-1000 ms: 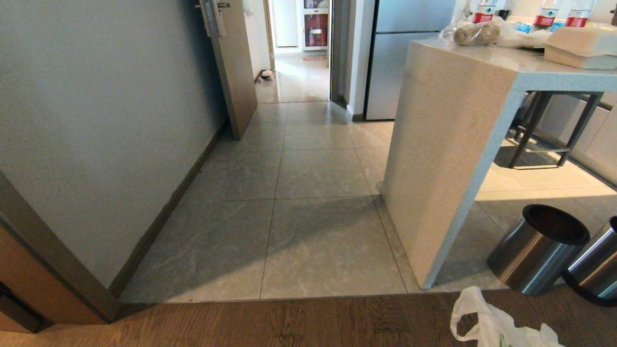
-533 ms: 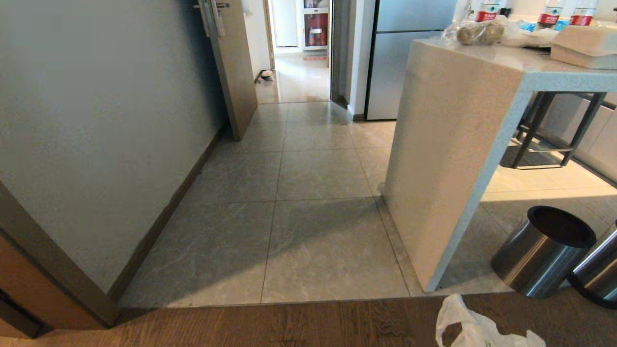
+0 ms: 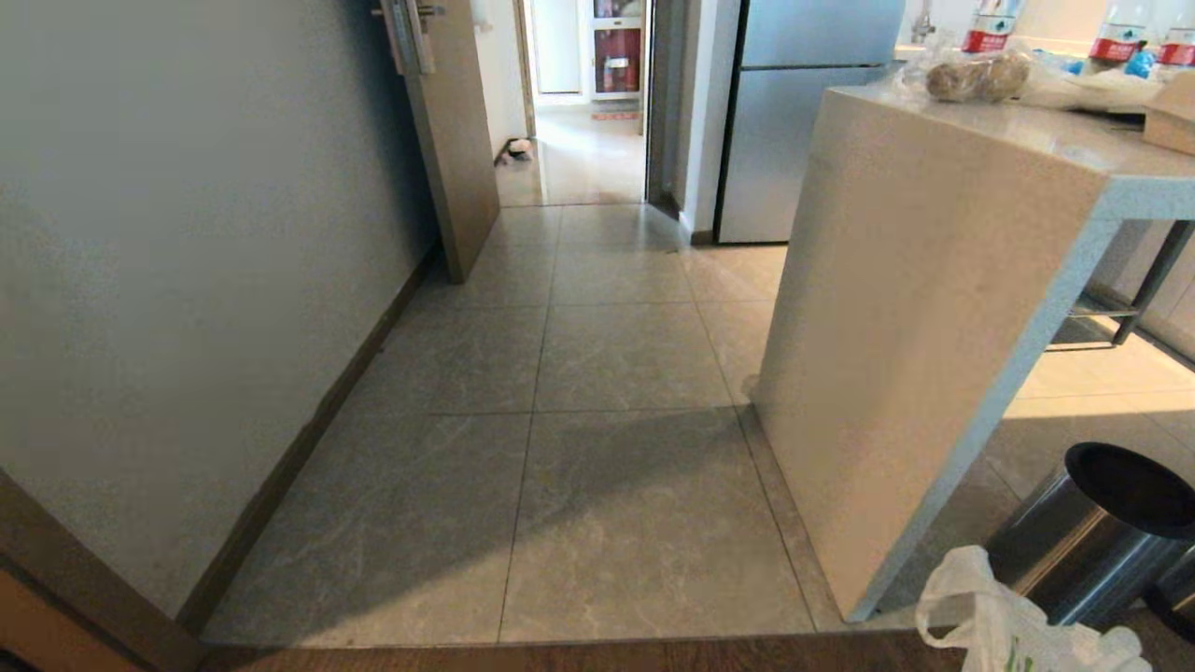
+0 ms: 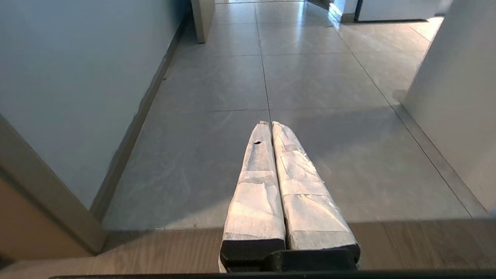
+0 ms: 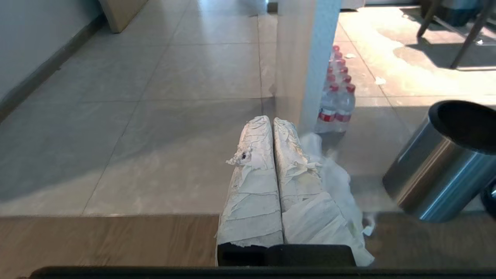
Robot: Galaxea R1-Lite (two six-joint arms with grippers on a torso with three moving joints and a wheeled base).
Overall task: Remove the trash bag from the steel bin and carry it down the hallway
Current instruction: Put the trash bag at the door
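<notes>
Trash bag (image 3: pixel 1013 630), thin white plastic with green print, hangs low at the robot's right side, already out of the steel bin (image 3: pixel 1088 537), which stands open just beside it near the worktop (image 3: pixel 920 308). I judge the bag light, soft and slippery, best taken by its loop handles. The right gripper (image 5: pixel 273 122) is clenched and level, with the bag's plastic beside its right finger. The left gripper (image 4: pixel 271 126) is clenched on nothing, pointing down the hallway (image 3: pixel 569 355).
</notes>
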